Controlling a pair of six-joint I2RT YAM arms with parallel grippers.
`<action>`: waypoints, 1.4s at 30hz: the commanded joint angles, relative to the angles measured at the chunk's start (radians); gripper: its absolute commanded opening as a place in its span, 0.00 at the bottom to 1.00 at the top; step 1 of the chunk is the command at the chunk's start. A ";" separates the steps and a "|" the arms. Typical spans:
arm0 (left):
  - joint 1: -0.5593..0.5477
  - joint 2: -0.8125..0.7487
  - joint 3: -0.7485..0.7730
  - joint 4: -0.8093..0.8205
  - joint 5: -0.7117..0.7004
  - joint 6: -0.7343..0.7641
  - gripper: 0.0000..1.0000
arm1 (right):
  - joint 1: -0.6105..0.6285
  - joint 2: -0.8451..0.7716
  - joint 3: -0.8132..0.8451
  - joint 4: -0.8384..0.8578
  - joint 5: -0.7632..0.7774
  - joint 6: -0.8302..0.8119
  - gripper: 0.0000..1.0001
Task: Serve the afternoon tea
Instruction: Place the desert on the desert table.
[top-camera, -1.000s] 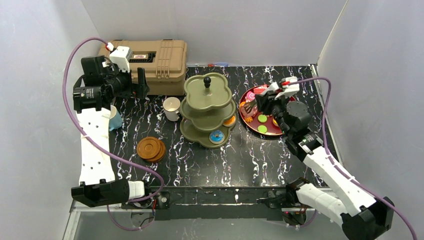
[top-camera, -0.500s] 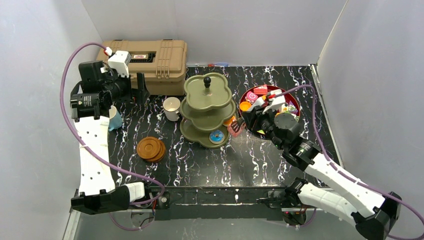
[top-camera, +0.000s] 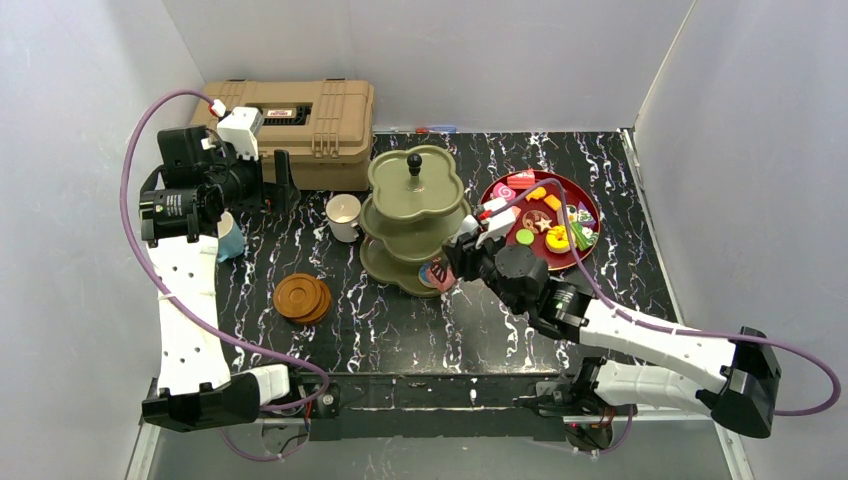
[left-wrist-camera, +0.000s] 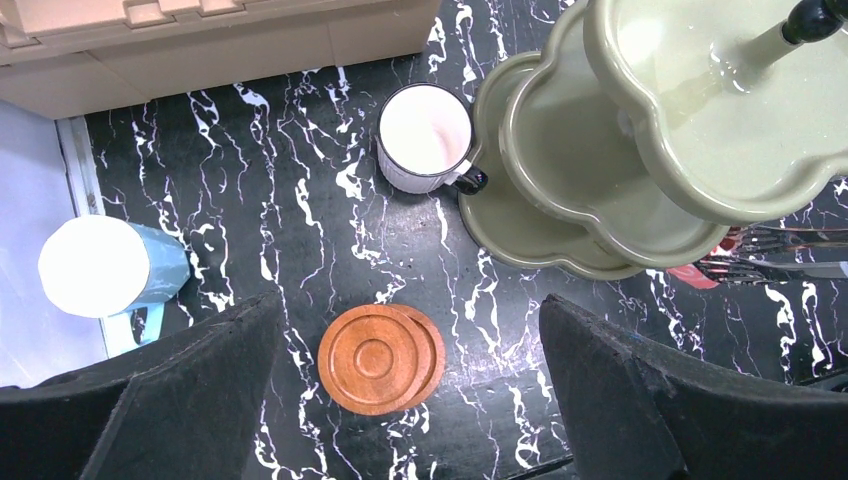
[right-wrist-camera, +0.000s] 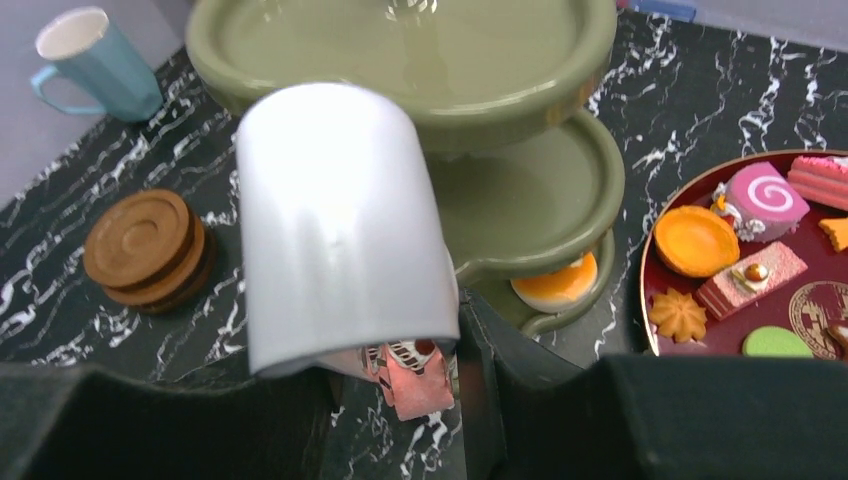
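The olive-green three-tier stand (top-camera: 415, 215) with a black knob stands mid-table. My right gripper (top-camera: 443, 272) is shut on serving tongs that hold a pink pastry at the front edge of the stand's bottom tier. An orange pastry (right-wrist-camera: 560, 283) lies on that tier. My left gripper (top-camera: 283, 180) is open and empty, high above the table; in its wrist view the brown saucers (left-wrist-camera: 380, 358) lie stacked below it. The white mug (top-camera: 343, 215) stands left of the stand. The white-and-blue cup (top-camera: 230, 238) is at the far left.
The tan toolbox (top-camera: 310, 115) sits at the back left. The dark-red plate (top-camera: 590, 215) with several pastries is right of the stand. A white curved part (right-wrist-camera: 340, 220) close to the right wrist camera hides part of that view. Grey walls enclose the table.
My right gripper has moved left from the dark-red plate to the stand's bottom tier, carrying the pink pastry. The left arm has hardly moved.
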 joint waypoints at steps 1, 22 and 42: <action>0.007 -0.010 0.021 -0.019 0.014 0.005 0.98 | 0.056 -0.006 -0.005 0.233 0.130 -0.030 0.01; 0.007 -0.033 -0.013 -0.023 0.041 0.037 0.98 | 0.228 0.027 -0.208 0.540 0.366 -0.065 0.01; -0.458 0.250 0.206 0.117 0.253 0.030 0.98 | 0.234 -0.151 -0.224 0.408 0.467 -0.071 0.01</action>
